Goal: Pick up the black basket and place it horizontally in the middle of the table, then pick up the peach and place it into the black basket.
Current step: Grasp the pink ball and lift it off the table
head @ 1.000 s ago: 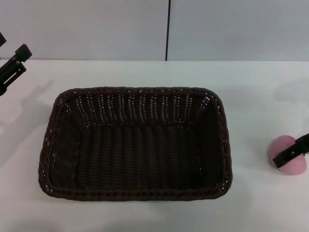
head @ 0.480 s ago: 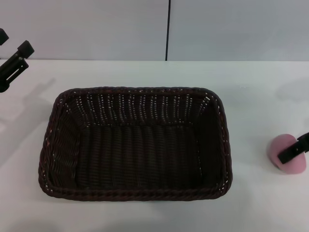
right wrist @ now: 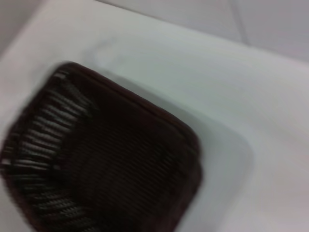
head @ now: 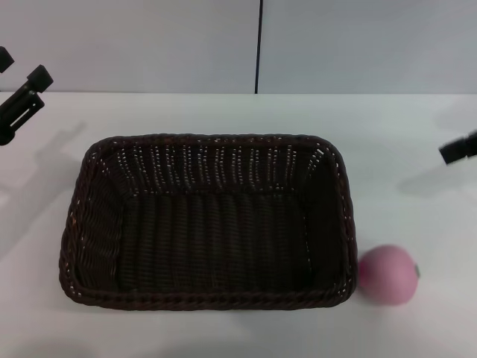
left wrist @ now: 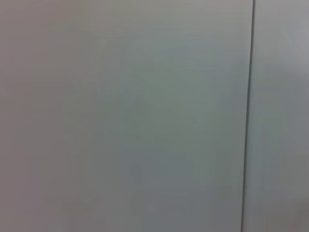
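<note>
The black basket (head: 209, 220) lies lengthwise across the middle of the white table (head: 402, 127), open side up and empty. It also shows in the right wrist view (right wrist: 106, 164), blurred. The peach (head: 387, 274) lies free on the table just outside the basket's near right corner, close to or touching its rim. My right gripper (head: 458, 149) shows only as a black tip at the right edge, well behind and above the peach. My left gripper (head: 22, 89) hangs open and empty at the far left, behind the basket.
A pale wall with a dark vertical seam (head: 259, 45) stands behind the table. The left wrist view shows only that wall and seam (left wrist: 248, 116). Bare tabletop (right wrist: 241, 96) lies around the basket.
The peach has left the right gripper and moved left and nearer, coming to rest beside the basket. The right gripper has pulled back and up. The left gripper has barely moved.
</note>
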You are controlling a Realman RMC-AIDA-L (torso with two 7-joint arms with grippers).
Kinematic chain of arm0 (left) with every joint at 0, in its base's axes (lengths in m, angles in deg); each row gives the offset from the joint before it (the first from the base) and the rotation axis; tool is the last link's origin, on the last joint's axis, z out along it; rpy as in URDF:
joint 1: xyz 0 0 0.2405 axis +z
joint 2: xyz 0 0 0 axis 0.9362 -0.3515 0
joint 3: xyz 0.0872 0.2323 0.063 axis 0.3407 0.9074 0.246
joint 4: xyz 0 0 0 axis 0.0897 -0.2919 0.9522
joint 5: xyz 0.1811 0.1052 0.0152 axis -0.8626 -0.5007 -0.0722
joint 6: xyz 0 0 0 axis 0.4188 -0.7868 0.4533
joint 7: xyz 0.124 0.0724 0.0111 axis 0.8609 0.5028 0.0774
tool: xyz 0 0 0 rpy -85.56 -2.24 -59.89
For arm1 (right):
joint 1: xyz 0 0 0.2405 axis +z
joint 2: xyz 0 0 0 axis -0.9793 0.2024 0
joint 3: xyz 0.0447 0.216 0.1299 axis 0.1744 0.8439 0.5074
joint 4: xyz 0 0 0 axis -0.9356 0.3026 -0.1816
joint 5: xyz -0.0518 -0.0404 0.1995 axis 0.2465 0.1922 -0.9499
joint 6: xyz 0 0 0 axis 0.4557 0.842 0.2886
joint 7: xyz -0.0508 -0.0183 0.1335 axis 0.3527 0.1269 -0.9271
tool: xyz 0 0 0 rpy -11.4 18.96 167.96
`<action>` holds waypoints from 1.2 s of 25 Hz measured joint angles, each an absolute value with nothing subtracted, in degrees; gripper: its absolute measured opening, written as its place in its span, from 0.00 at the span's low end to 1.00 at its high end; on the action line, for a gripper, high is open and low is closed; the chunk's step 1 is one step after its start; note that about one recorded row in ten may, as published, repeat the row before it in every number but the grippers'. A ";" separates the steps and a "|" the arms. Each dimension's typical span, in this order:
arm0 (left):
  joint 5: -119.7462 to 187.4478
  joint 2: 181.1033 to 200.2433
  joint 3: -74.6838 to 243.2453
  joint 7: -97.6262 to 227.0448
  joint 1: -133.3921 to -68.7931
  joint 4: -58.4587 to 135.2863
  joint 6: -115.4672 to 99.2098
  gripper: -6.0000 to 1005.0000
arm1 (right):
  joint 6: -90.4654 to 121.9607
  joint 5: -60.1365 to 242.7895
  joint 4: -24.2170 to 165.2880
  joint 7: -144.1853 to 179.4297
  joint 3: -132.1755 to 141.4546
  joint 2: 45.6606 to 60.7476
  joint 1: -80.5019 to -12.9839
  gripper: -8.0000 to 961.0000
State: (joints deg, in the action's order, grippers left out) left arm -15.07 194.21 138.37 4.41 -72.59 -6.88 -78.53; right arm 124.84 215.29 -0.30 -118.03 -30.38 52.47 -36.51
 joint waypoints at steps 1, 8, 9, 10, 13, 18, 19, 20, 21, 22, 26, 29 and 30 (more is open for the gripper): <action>-15.07 194.21 138.37 4.41 -72.59 -6.88 -78.53 0.71 | 124.84 215.29 -0.30 -118.03 -30.38 52.47 -36.51 0.17; -15.06 194.32 138.53 4.40 -72.57 -6.45 -80.00 0.71 | 123.55 217.94 1.13 -118.16 -38.62 55.27 -33.25 0.05; -14.93 194.32 138.32 4.39 -72.40 -6.05 -80.58 0.71 | 123.55 217.94 1.13 -118.16 -38.62 55.27 -33.25 0.03; -13.74 194.27 138.06 4.39 -71.90 -5.07 -81.25 0.71 | 123.40 218.59 1.62 -118.16 -39.86 55.85 -33.57 0.02; -12.46 194.17 138.05 4.39 -71.54 -4.51 -81.49 0.71 | 124.86 217.55 1.66 -118.18 -39.72 56.77 -33.86 0.05; -11.97 194.07 138.04 4.77 -71.48 -4.46 -82.68 0.71 | 125.72 215.99 3.35 -118.23 -40.95 58.51 -34.38 0.15; -11.97 194.07 138.04 4.77 -71.48 -4.46 -82.68 0.71 | 125.72 215.99 3.35 -118.23 -40.95 58.51 -34.38 0.18; -11.96 194.05 138.04 4.81 -71.60 -4.35 -82.75 0.71 | 124.94 214.79 6.20 -118.15 -42.52 59.13 -34.42 0.21; -11.96 194.05 138.04 4.81 -71.60 -4.35 -82.75 0.71 | 124.94 214.79 6.20 -118.15 -42.52 59.13 -34.42 0.24; -11.96 194.05 138.04 4.82 -71.64 -4.25 -82.76 0.71 | 124.59 213.96 7.80 -118.12 -43.51 59.28 -34.42 0.28; -11.96 194.05 138.04 4.84 -71.65 -3.94 -82.82 0.71 | 121.83 211.83 11.97 -119.28 -49.09 59.32 -34.45 0.50; -11.96 194.05 138.04 4.85 -71.48 -3.92 -82.92 0.71 | 121.45 211.21 11.73 -120.68 -51.93 59.40 -34.89 0.64; -11.96 194.05 138.03 4.86 -71.40 -3.92 -82.95 0.71 | 122.08 210.66 11.46 -121.25 -52.49 59.45 -34.98 0.67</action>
State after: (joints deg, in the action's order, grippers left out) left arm -11.96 194.05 138.03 4.86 -71.40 -3.92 -82.95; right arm 122.08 210.66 11.46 -121.25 -52.49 59.45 -34.98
